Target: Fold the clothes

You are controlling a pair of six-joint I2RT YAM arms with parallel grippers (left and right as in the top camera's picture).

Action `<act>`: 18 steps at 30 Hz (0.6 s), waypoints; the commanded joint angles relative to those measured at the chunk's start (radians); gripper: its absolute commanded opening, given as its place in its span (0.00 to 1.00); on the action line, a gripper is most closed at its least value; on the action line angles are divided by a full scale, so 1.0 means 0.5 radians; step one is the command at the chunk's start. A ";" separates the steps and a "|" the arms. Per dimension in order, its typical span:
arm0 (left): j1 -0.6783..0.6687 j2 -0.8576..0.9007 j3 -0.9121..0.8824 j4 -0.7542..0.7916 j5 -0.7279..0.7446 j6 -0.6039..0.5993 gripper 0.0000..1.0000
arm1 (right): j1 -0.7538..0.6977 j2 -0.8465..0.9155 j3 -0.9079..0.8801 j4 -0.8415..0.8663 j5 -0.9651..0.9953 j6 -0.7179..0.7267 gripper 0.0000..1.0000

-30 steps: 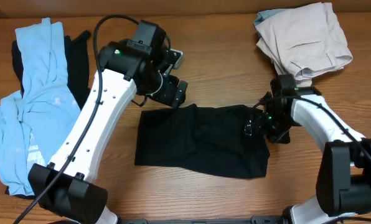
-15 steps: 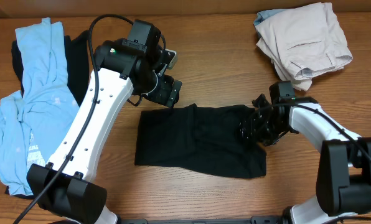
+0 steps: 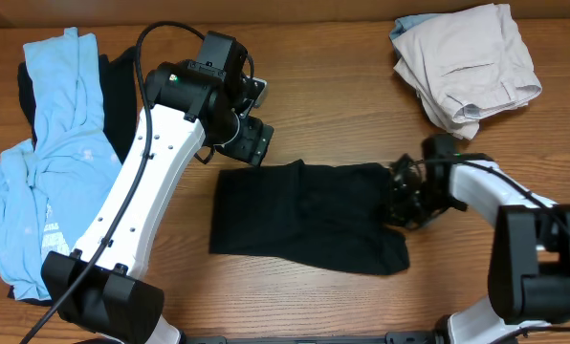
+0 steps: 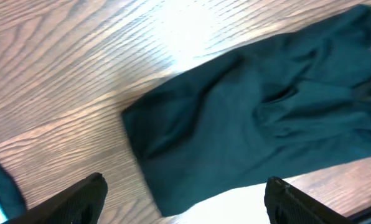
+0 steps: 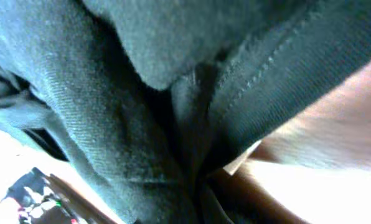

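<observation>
- The soft black short-sleeved T-shirt is lying mid-desk as a partly folded, roughly rectangular slab on the brown wooden desk.
- I'm hovering the left end effector just off its upper-left corner. Its jaws are spread wide with nothing between them, and the left wrist view shows the shirt corner below, so it's lined up for a pick.
- The right end effector is sitting on the shirt's right edge, where cloth is bunching up. The right wrist view is full of creased black fabric, and the fingers are clamped on the cloth.
- My read: the right side is gripping that edge to drag the shirt.
- The crumpled light blue printed shirt and the folded beige-white trousers are lying well apart from the work area.
</observation>
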 commanded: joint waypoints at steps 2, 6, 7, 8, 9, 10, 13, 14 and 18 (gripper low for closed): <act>0.025 -0.002 0.042 0.008 -0.095 0.018 0.84 | -0.253 -0.224 0.112 -0.173 0.108 -0.057 0.04; 0.092 -0.002 0.042 0.007 -0.094 0.018 0.84 | -0.354 -0.339 0.286 -0.425 0.267 -0.089 0.04; 0.114 -0.002 0.042 0.007 -0.094 0.018 0.84 | -0.354 -0.356 0.337 -0.469 0.254 -0.088 0.04; 0.137 -0.002 0.042 0.007 -0.094 0.018 0.84 | -0.340 -0.367 0.394 -0.519 0.247 -0.087 0.04; 0.161 -0.002 0.042 0.006 -0.094 0.019 0.84 | -0.311 -0.375 0.461 -0.579 0.250 -0.086 0.04; 0.185 -0.002 0.042 0.006 -0.094 0.019 0.84 | -0.282 -0.375 0.511 -0.622 0.252 -0.086 0.04; 0.251 -0.002 0.042 0.004 -0.094 0.020 0.85 | -0.107 -0.375 0.675 -0.723 0.293 -0.015 0.04; 0.266 -0.002 0.042 0.005 -0.094 0.021 0.86 | -0.031 -0.375 0.715 -0.728 0.321 0.029 0.04; 0.324 -0.002 0.042 0.005 -0.094 0.025 0.87 | 0.352 -0.375 0.793 -0.632 0.417 0.271 0.04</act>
